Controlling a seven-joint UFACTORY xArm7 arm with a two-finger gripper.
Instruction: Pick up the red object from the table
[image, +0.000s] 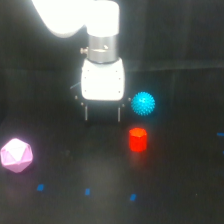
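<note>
Three loose things sit on the dark table: one red object, one cyan spiky ball and one pink polyhedron. There are also a few small blue marks on the surface (I count three along the front and a fainter one at the exterior view's right edge). The red object stands upright just in front of the spiky ball, apart from it. The single white arm comes straight down, its claw pointing at the table, to the exterior view's left of the red object and not touching it. The two thin fingers stand apart with nothing between them. The arm's upper part is cut off and glares white; the fingertips fade into the dark.
</note>
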